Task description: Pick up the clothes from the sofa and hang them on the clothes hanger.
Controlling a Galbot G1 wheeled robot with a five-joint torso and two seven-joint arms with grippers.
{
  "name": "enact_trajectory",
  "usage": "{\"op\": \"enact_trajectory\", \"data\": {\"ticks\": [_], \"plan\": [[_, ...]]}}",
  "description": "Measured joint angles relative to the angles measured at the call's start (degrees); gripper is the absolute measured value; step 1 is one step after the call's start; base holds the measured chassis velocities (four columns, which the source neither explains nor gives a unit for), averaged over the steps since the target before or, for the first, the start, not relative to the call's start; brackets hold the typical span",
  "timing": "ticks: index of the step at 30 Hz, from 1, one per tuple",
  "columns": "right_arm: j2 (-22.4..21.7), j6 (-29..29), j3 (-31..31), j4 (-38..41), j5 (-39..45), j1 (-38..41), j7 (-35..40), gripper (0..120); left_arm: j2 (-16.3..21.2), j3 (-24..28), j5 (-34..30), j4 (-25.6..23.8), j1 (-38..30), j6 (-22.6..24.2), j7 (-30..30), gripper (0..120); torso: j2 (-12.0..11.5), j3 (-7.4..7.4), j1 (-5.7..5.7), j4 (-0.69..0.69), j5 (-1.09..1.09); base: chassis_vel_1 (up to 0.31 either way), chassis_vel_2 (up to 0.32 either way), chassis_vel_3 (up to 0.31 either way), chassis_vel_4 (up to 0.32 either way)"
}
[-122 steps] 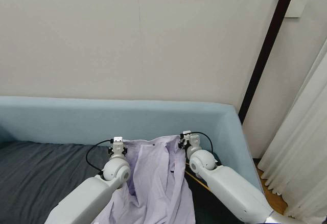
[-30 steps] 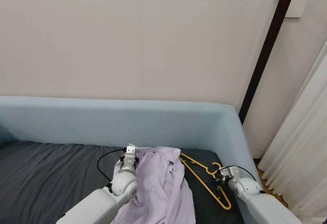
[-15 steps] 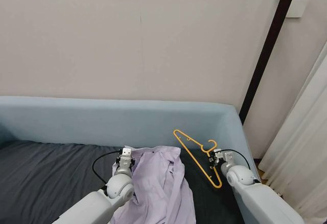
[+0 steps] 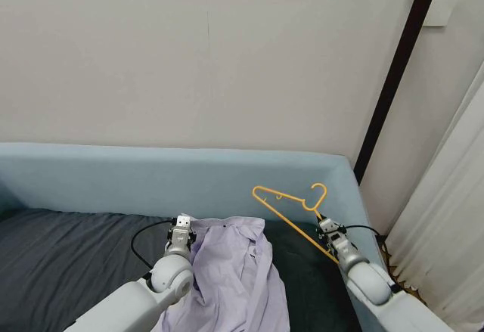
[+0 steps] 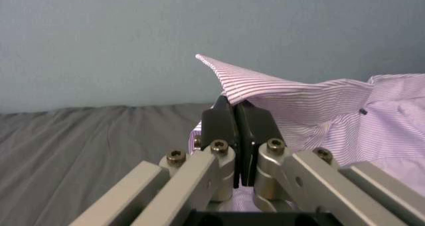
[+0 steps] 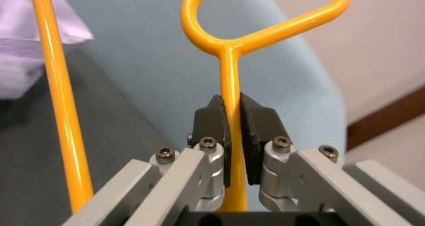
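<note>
at the left, the left gripper [image 4: 181, 232] is clamped shut on a collar edge of the lilac striped shirt [image 4: 236, 265]. the shirt is heaped on the dark seat of the sofa [image 4: 98, 177] and spreads from the gripper toward four o'clock. at the right, the right gripper [image 4: 327, 228] pinches one shoulder arm of the orange hanger [image 6: 229, 66], with its hook at twelve o'clock and its frame reaching toward ten o'clock, lifted off the seat.

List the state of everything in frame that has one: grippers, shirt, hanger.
shirt: crumpled on the sofa seat, one edge pinched up, not on the hanger.
hanger: held up off the seat, tilted, bare.
left gripper: jaws shut on the shirt's edge.
right gripper: jaws shut on the hanger's shoulder arm, below the hook.
</note>
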Motion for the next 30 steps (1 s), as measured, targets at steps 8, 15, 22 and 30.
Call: {"op": "enact_trajectory", "data": {"ticks": [8, 15, 22, 30], "plan": [[-2.02, 5.33, 1.48, 8.3, -13.47, -9.86, 2.05, 4, 2.69, -0.05, -2.55, -6.32, 0.73, 2.43, -2.04, 0, 0.0, 0.0, 0.0, 0.02, 0.0, 0.0, 0.0, 0.0, 0.0], [-2.03, 5.12, -0.88, 11.15, -15.45, -11.56, 2.11, 4, 3.25, -0.15, -3.43, -9.05, 1.57, 3.3, -3.2, 0, 0.0, 0.0, 0.0, 0.02, -0.01, 0.0, 0.0, 0.0, 0.0], [-0.45, 3.88, -4.34, 10.99, -16.32, -10.82, 2.01, 4, 3.53, -0.24, -3.77, -11.35, 2.73, 3.7, -4.25, 0, 0.0, 0.0, 0.0, 0.02, 0.0, 0.0, 0.0, 0.0, 0.0], [2.06, -2.25, -10.94, 9.39, -11.04, -6.25, 3.62, 4, 4.62, -2.67, -4.1, -15.02, 5.19, 4.21, -5.15, 0, 0.0, 0.0, 0.0, 0.03, -0.02, 0.0, 0.0, 0.0, 0.0]]}}
